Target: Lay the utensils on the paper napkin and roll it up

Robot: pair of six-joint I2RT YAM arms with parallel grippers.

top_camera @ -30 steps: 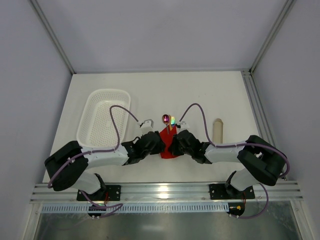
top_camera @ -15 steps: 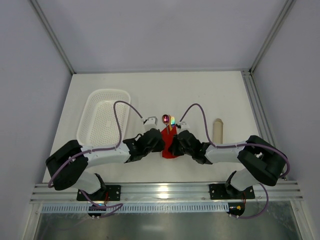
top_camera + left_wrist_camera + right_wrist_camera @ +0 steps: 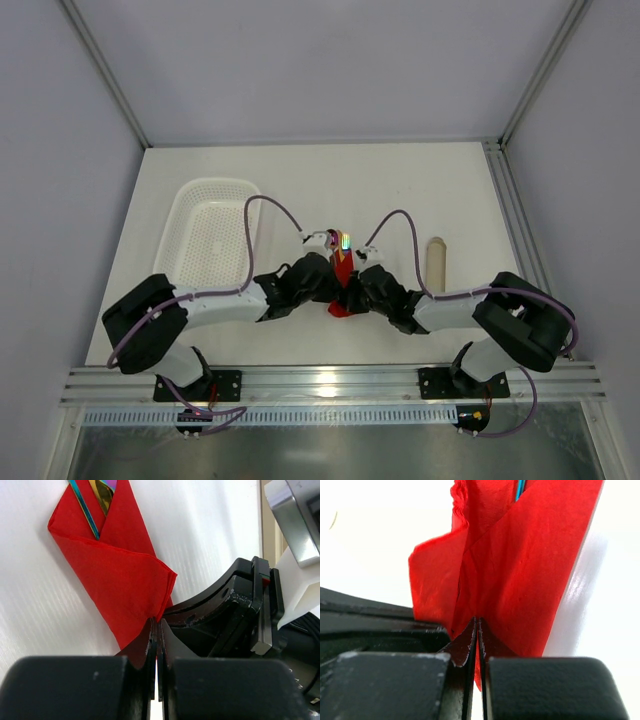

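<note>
The red paper napkin (image 3: 343, 270) lies folded into a narrow wrap between my two grippers at the table's middle. The utensils (image 3: 342, 240) stick out of its far end, with the yellow-green tines showing. In the left wrist view the napkin (image 3: 120, 570) folds over the utensils' handles (image 3: 101, 495). My left gripper (image 3: 156, 625) is shut on the napkin's folded edge. My right gripper (image 3: 477, 622) is shut on the napkin (image 3: 520, 570) from the other side. The two grippers nearly touch. In the top view the left gripper (image 3: 328, 282) hides part of the spoon bowl, next to the right gripper (image 3: 353, 290).
A white perforated basket (image 3: 205, 235) stands at the left. A beige oblong tray (image 3: 435, 262) lies at the right. A metal rail (image 3: 330, 385) runs along the near edge by the arm bases.
My left gripper has moved right, over the napkin and up against the right gripper. The napkin looks narrower and more folded. The spoon bowl is now partly covered.
</note>
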